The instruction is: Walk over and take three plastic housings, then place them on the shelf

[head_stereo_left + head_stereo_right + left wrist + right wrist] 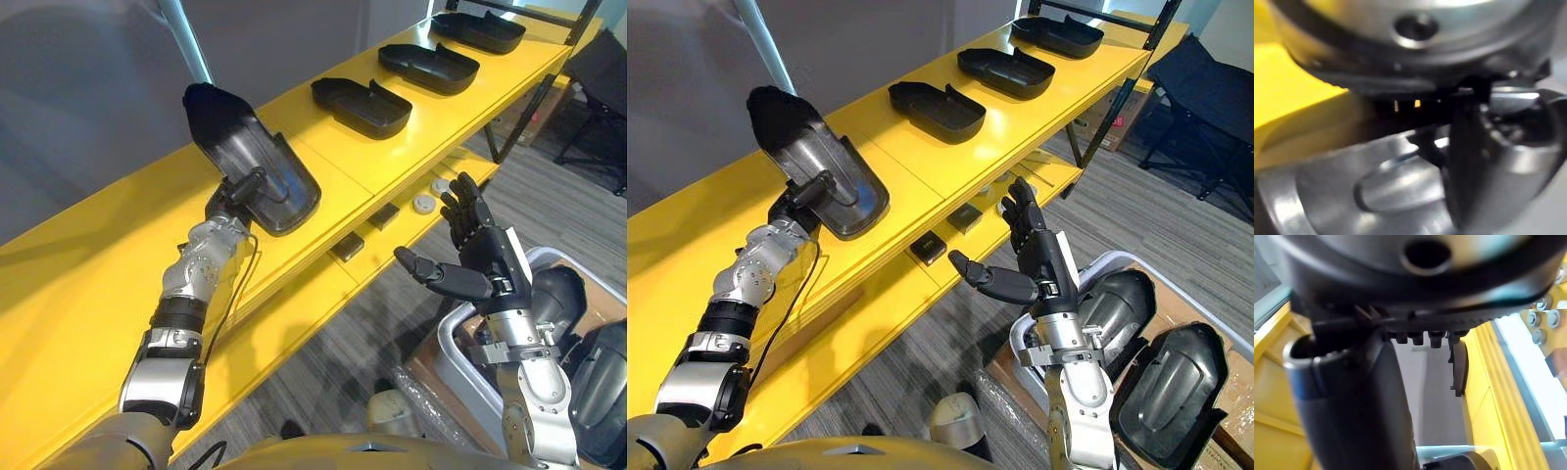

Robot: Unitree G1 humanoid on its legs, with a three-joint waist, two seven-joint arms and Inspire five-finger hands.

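Now left hand pinches a tilted housing by its edge, shelf just below; right hand open, empty. Thin grip may slip.

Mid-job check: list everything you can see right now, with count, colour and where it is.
held housing: one, black, tilted over the top level of the shelf
shelved housings: three, black, in a row along the top level
binned housings: two, dark grey, in the bin
bin: one, white, on the floor at lower right
shelf: one, yellow, two levels
small blocks: two, dark, on the lower level
round discs: at least two, pale, on the lower level
chair: one, black, far right
left hand: curled round the held housing
right hand: open, fingers straight, raised beside the lower level
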